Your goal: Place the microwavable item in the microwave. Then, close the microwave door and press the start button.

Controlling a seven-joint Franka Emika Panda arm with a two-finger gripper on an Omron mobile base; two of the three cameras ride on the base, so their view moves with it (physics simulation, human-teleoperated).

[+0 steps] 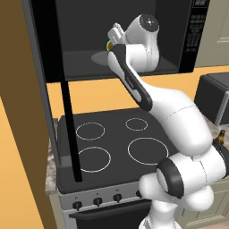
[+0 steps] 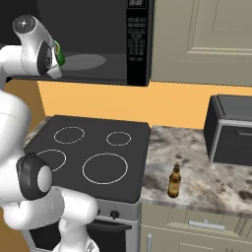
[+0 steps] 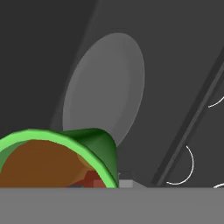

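The microwavable item, a small bright green cup [image 1: 108, 46] with brown liquid, hangs at the open front of the black microwave [image 1: 188, 40], just short of the grey turntable plate [image 1: 99, 57]. My gripper [image 1: 112, 41] is shut on it, mostly hidden by the arm's white wrist. From the right, the cup [image 2: 59, 54] peeks out beside the wrist, left of the plate [image 2: 83, 61] and the keypad strip [image 2: 137, 39]. The hand view has the cup [image 3: 98, 146] tilted at the lower left with the plate [image 3: 105, 87] beyond. The microwave door [image 1: 44, 44] stands swung open at left, its bar handle [image 1: 71, 129] hanging over the stove.
A black stovetop [image 2: 88, 147] with white burner rings lies below the microwave. On the marbled counter [image 2: 206, 172] to the right stand a brown glass bottle [image 2: 174, 181] near the front edge and a dark grey toaster oven [image 2: 231, 130] at the back. Cream cabinets [image 2: 206, 39] hang above.
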